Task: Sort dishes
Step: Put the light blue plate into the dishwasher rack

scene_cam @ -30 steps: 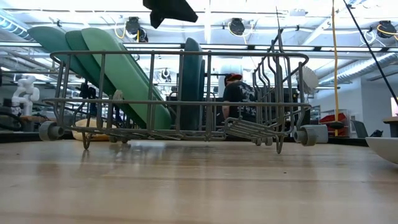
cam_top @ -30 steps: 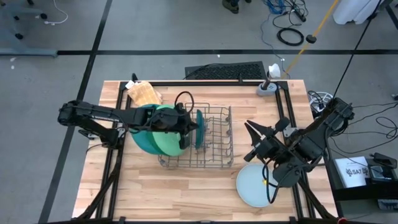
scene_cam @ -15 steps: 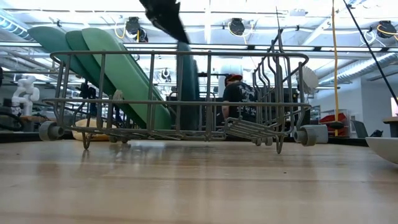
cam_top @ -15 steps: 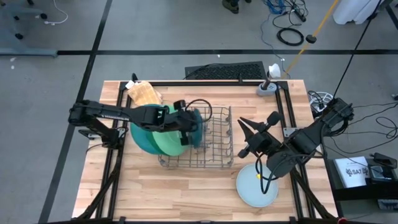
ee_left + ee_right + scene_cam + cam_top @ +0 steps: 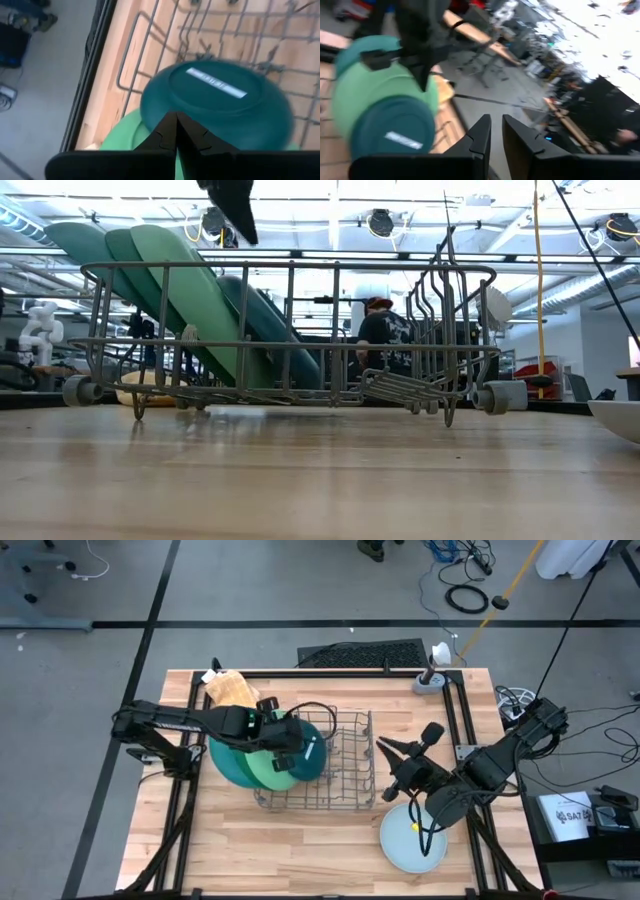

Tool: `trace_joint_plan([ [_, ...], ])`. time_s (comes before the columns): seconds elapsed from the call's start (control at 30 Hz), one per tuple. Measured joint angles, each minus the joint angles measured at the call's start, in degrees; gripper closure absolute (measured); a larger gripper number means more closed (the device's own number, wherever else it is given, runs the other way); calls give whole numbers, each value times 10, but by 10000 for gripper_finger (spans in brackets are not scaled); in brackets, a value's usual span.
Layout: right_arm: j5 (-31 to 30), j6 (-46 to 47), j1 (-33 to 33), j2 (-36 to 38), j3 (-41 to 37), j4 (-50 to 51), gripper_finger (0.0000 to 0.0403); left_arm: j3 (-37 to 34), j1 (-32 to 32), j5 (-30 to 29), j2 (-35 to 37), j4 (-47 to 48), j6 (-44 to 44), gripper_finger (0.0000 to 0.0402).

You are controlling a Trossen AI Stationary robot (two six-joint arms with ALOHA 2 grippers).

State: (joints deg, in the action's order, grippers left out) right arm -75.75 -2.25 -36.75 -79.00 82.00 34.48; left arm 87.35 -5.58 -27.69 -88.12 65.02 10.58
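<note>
Wood table [image 5: 300, 840], grey floor around, black mat on floor beyond far edge. Grey wire rack [image 5: 335, 765] mid-table. Four plates leaning in rack's left end, stacked against each other: teal plate [image 5: 225, 755] outermost, green plate [image 5: 268, 762] next, small dark teal plate [image 5: 310, 752] innermost, tilted back onto green one with underside and white label facing up. Low view: three slanted green rims [image 5: 150, 280] plus dark teal one [image 5: 270, 330] behind rack wires, none upright. Pale plate [image 5: 405, 840] flat on table near right front, apart from rack. Tan waffle lump [image 5: 230, 690] at far left corner of table, just behind plates.

Left tool [image 5: 290, 735] above plates at rack's left end, fingers clenched together, empty; left wrist view: tips [image 5: 176, 131] pressed tight over dark teal plate [image 5: 215, 107], contact unclear. Right tool [image 5: 385, 752] just beside rack's right end, above pale plate's far edge, fingers nearly together with slim gap [image 5: 492, 132], grasping nothing.

Person [image 5: 385, 335] in dark top in room behind rack, low view.
</note>
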Motion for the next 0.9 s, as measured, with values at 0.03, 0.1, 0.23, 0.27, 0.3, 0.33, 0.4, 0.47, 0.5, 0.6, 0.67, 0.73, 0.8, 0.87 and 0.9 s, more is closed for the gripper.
trace_joint_plan([
  [0.03,17,5,-1,0,0,5,365,6,-5,-2,0,-1,-3,395],
  [0.1,56,29,-5,-1,0,23,364,18,-17,-13,0,-1,-4,395],
  [0.23,143,110,-19,-2,0,82,356,31,-42,-41,15,-33,-32,395],
  [0.27,172,142,-22,-2,0,101,350,31,-47,-40,23,-55,-41,395],
  [0.3,203,178,-23,-2,0,121,344,31,-52,-38,33,-81,-51,394],
  [0.33,231,214,-24,-5,0,141,337,29,-56,-33,44,-104,-59,393],
  [0.4,289,286,-24,-16,0,181,322,20,-62,-19,67,-146,-77,391],
  [0.47,357,350,-24,-34,0,215,307,11,-66,-4,88,-179,-84,391],
  [0.5,394,381,-24,-45,0,228,300,6,-66,2,98,-187,-84,390],
  [0.6,495,456,-24,-87,0,249,282,-7,-73,12,118,-201,-84,390],
  [0.67,556,492,-24,-117,0,247,274,-20,-78,11,126,-211,-84,389],
  [0.73,611,529,-30,-147,0,239,269,-36,-82,11,132,-230,-84,389],
  [0.8,656,562,-36,-178,0,229,267,-47,-84,11,133,-241,-84,389],
  [0.87,695,594,-45,-205,0,216,266,-53,-84,11,132,-246,-87,389],
  [0.9,709,609,-51,-217,0,209,266,-57,-84,17,133,-252,-95,388],
])
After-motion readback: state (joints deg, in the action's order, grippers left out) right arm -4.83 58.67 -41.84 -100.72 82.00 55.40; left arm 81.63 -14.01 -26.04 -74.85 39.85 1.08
